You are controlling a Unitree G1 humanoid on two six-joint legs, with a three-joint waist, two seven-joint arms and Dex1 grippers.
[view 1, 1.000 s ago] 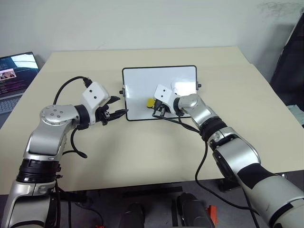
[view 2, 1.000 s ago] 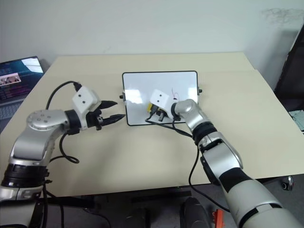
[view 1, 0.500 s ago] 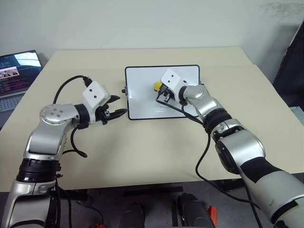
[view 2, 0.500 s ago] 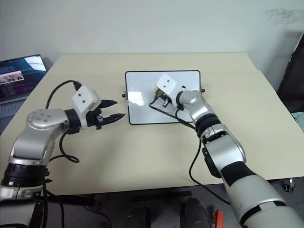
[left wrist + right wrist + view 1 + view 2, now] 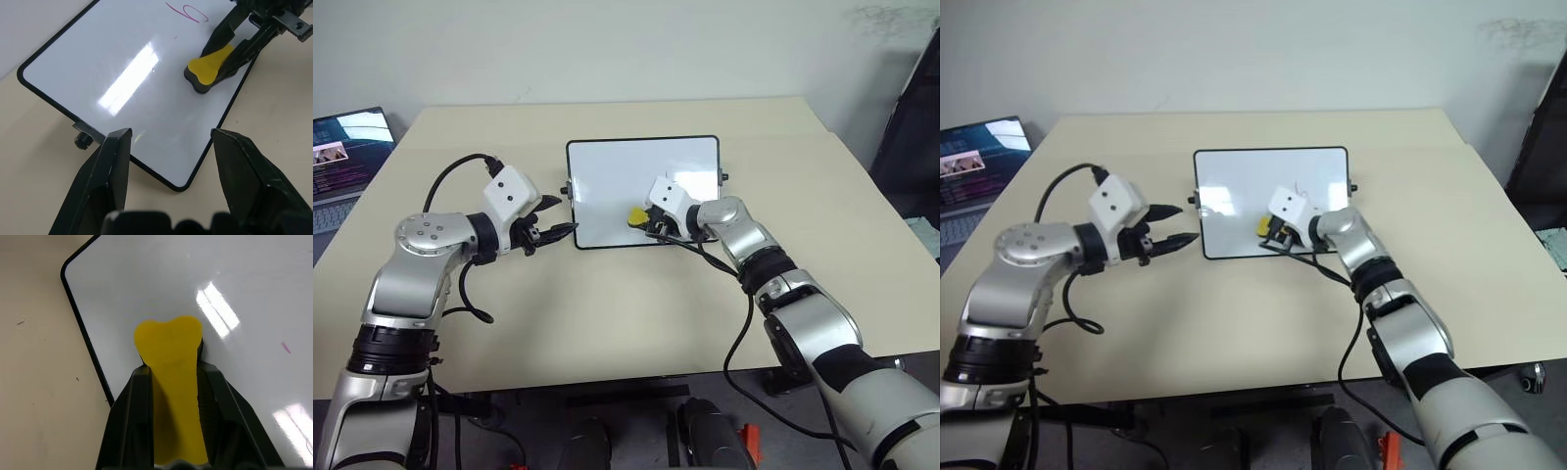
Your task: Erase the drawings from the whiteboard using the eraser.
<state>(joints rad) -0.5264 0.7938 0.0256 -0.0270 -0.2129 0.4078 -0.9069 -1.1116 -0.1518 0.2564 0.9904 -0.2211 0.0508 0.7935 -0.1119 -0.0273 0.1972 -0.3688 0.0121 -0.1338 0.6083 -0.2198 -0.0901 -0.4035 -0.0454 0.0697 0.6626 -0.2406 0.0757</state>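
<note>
Whiteboard [image 5: 607, 186] cleaning: mostly done, marks remain.
Board lies flat at the table [image 5: 607, 304] centre. Right gripper [image 5: 644, 221] pinches the yellow eraser [image 5: 634, 214] against the board's face. A reddish stroke [image 5: 188, 12] and a small fleck [image 5: 285, 348] are left to wipe. Left gripper [image 5: 558, 232] hovers beside the board's left edge, fingers spread, empty.

No legible text or labels.
</note>
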